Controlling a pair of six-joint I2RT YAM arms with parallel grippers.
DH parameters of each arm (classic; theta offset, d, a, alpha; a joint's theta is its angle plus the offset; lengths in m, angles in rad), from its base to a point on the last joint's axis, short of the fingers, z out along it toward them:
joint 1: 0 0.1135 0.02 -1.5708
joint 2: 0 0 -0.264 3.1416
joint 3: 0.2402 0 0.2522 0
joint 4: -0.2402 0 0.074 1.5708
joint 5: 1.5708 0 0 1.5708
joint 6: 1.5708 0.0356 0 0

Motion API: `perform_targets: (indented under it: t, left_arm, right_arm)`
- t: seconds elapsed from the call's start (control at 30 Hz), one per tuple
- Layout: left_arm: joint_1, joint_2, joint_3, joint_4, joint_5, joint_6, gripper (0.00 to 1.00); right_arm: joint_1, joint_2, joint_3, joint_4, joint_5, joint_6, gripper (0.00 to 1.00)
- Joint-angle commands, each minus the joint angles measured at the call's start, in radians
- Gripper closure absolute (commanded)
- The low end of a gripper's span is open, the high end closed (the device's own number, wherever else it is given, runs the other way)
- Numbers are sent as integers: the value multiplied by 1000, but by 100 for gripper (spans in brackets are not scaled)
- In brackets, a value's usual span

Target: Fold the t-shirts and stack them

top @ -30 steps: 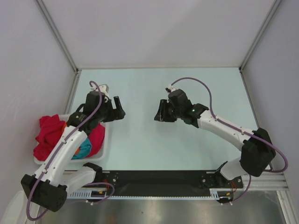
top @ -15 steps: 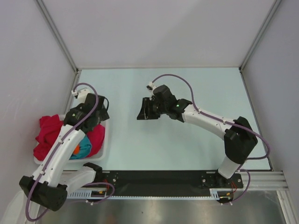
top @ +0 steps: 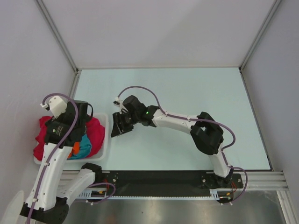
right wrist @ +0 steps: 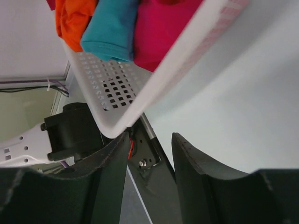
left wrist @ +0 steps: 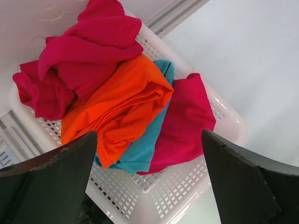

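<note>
The left gripper hangs above the white perforated plastic basket. Its two dark matte fingers are spread wide with nothing between them. Only their blunt tips enter the wrist view, cut off at the lower edge.

The shirts lie inside the basket, all soft and crumpled. A folded-over orange t-shirt is in the middle, with a teal t-shirt tucked beneath its edge. Crimson red cloth is bunched beside the orange and spills over the basket's rim. A second crimson fold lies on the other side of the teal (whether these are one garment or two cannot be told). From above, the left arm hides much of the basket, and the orange shows only as a sliver.

The right gripper is just outside the basket's table-side wall, near a corner, with its jaws parted and empty. Its wrist view catches only that corner, with a smooth, blurred rim and a square-holed wall below it. The hems of orange, teal and crimson are cut off at the top edge of that view. The basket sits at the left edge of the pale blue-green table.
</note>
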Motion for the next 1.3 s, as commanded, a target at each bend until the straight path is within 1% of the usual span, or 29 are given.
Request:
perform_targets:
  t: [0.0, 0.13, 0.3, 0.47, 0.7, 0.77, 0.8, 0.83, 0.9, 1.17, 1.23, 1.27]
  left_arm:
    - [12, 17, 26, -10, -17, -21, 2]
    - [12, 14, 26, -4, -14, -14, 2]
    - [13, 14, 37, 1, -8, 3, 2]
    - [13, 0, 46, 7, -4, 23, 2]
    - [15, -12, 49, 10, 10, 29, 2]
    - [15, -12, 47, 12, 21, 35, 2]
    - [15, -15, 49, 16, 26, 41, 2]
    - [15, -14, 54, 21, 32, 48, 2]
    - [15, -18, 61, 22, 39, 60, 2]
    - [15, -31, 78, 29, 62, 86, 2]
    - [15, -28, 78, 30, 64, 88, 2]
    - [15, -28, 77, 32, 65, 88, 2]
  right_arm:
    - [42, 72, 135, 21, -88, -8, 53]
    - [71, 130, 217, 13, -100, 0, 53]
    - [94, 204, 266, -2, -109, 12, 53]
    - [101, 228, 278, -10, -111, 13, 53]
    - [101, 209, 271, -41, -80, -10, 52]
    - [101, 212, 271, -39, -76, -16, 50]
    - [101, 218, 272, -39, -76, -17, 47]
    - [101, 230, 277, -38, -77, -14, 45]
    - [101, 247, 284, -27, -86, -13, 47]
    - [104, 369, 415, -59, -114, -13, 47]
    - [105, 374, 415, -52, -128, -17, 61]
    - [104, 371, 406, -49, -126, -17, 74]
